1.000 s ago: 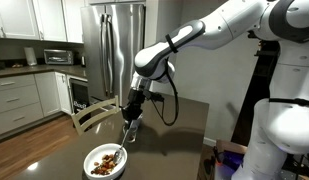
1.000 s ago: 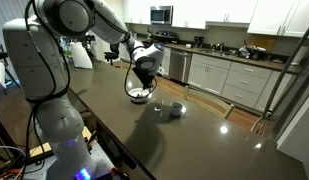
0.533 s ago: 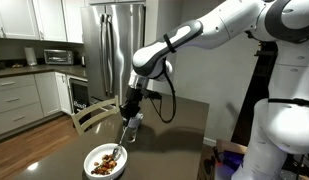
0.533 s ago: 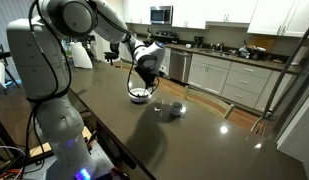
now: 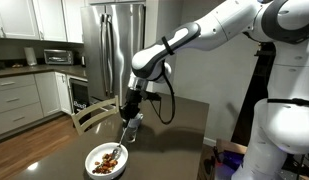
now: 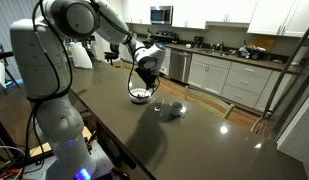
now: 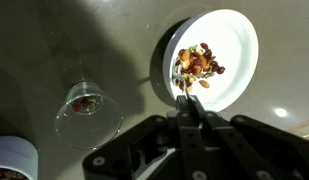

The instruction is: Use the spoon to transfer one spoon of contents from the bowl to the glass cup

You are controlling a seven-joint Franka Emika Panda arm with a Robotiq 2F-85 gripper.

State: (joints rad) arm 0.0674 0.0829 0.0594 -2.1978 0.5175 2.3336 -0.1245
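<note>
The white bowl (image 7: 234,40) holds a heap of brown and tan contents (image 7: 196,66); it also shows in both exterior views (image 5: 106,161) (image 6: 140,96). My gripper (image 7: 190,108) is shut on the spoon (image 7: 186,88), whose thin handle points down from the jaws, its tip at the contents. In an exterior view the gripper (image 5: 130,111) hangs above the bowl with the spoon (image 5: 122,138) reaching down to it. The clear glass cup (image 7: 88,112) stands left of the bowl with a few brown pieces at its bottom; it also shows in an exterior view (image 6: 175,110).
A dark tabletop (image 6: 194,140) carries everything. A small white container (image 7: 9,160) with brown pieces sits at the lower left in the wrist view. A wooden chair (image 5: 89,115) stands behind the table, with kitchen cabinets and a fridge (image 5: 112,50) beyond.
The gripper with the spoon has moved slightly sideways above the bowl; bowl and cup have not moved.
</note>
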